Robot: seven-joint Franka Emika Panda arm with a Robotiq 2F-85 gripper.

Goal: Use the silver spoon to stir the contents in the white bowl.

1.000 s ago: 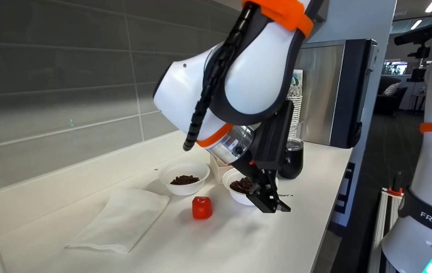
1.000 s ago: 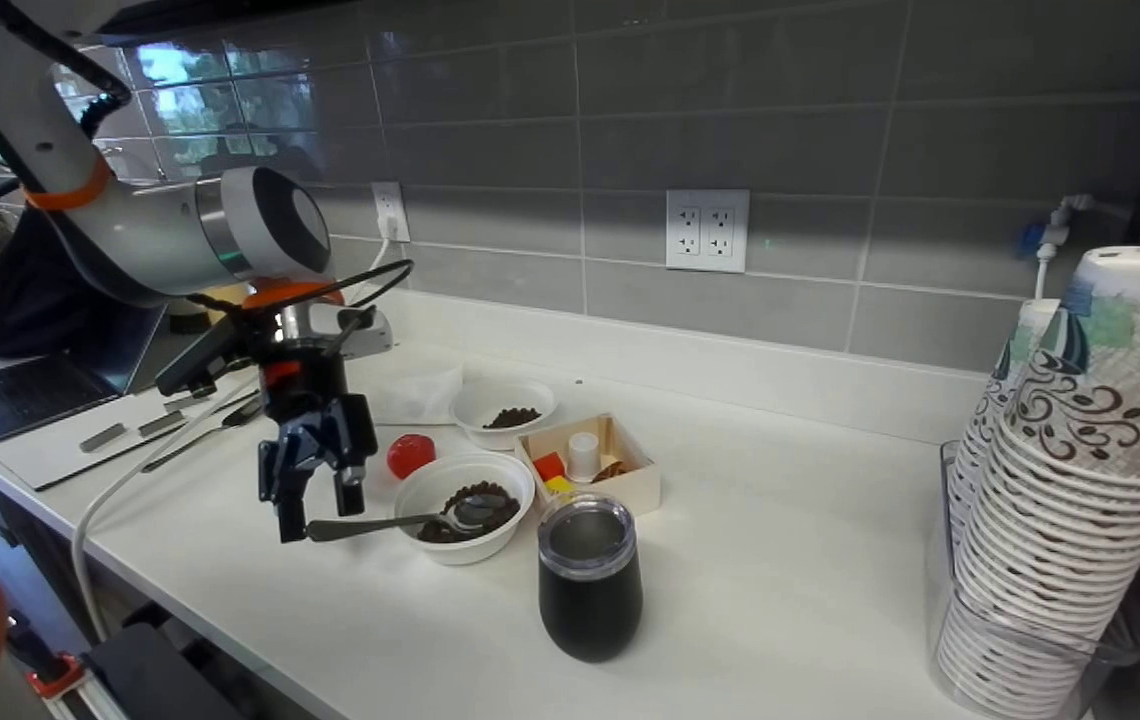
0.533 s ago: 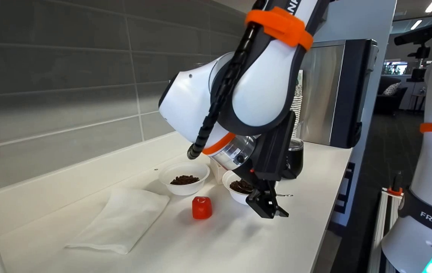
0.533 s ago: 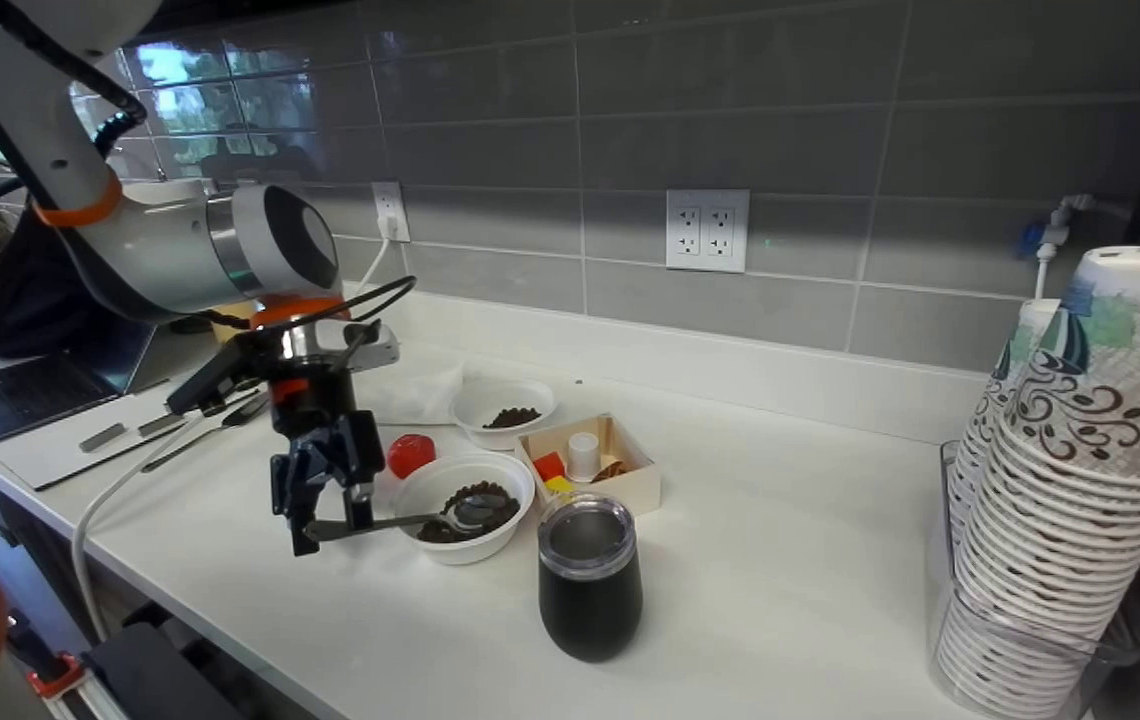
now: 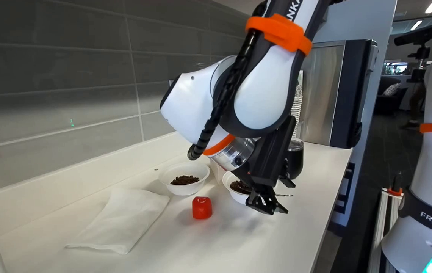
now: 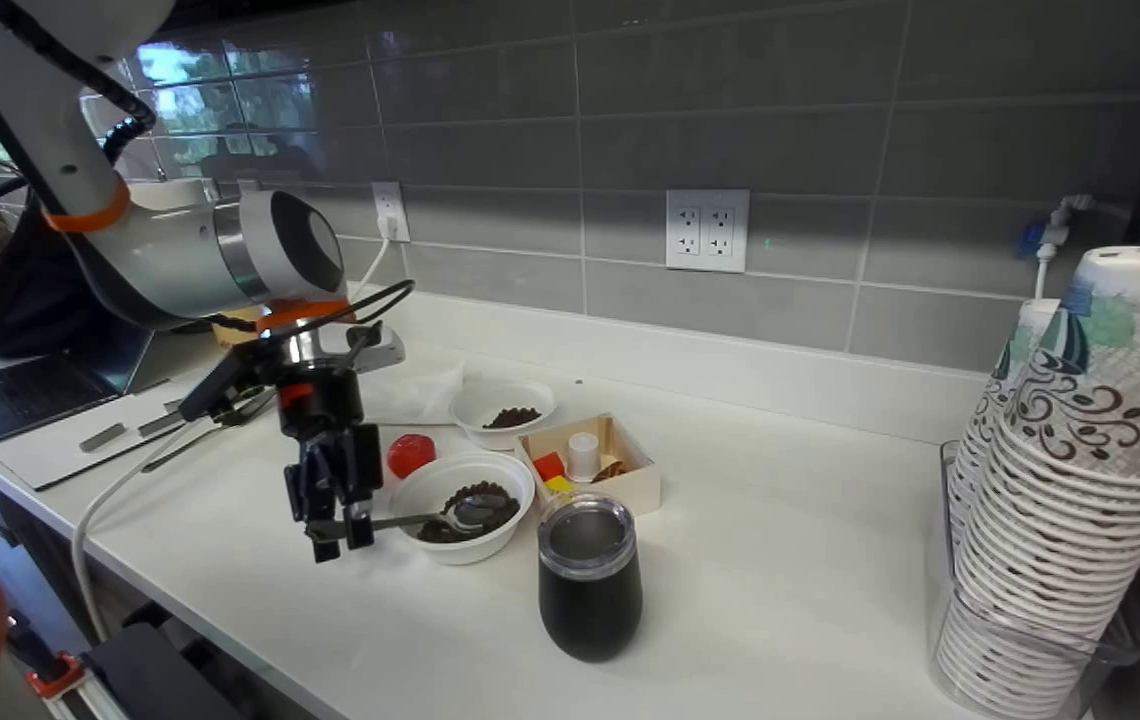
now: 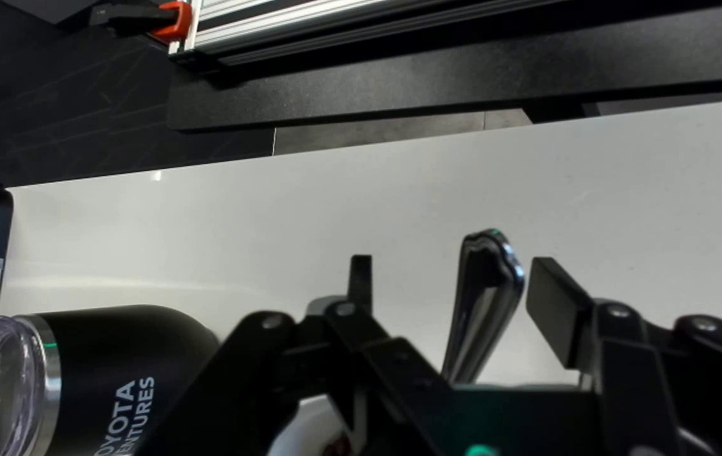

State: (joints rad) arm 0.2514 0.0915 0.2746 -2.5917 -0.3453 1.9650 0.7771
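The white bowl (image 6: pixel 490 545) holds dark brown bits (image 6: pixel 502 508); it also shows in an exterior view (image 5: pixel 234 195), partly behind the gripper. The silver spoon (image 6: pixel 408 521) rests with its head in the bits and its handle over the rim, pointing out toward the gripper. My gripper (image 6: pixel 343 537) is open around the handle's end. In the wrist view the spoon handle (image 7: pixel 482 304) stands between the open fingers of the gripper (image 7: pixel 451 278), nearer the right one, with a gap on the left. The spoon's head is hidden there.
A smaller white bowl with dark bits (image 6: pixel 467 402) stands behind. A red object (image 6: pixel 411 455) lies close to the white bowl. A wooden box (image 6: pixel 640 487) and black tumbler (image 6: pixel 590 600) stand beside it. A white cloth (image 5: pixel 125 220) lies on the counter. Stacked cups (image 6: pixel 1080 450) stand far off.
My gripper has moved down and toward the white bowl, and has turned, so that both fingers show in an exterior view. The spoon and bowls have stayed in place.
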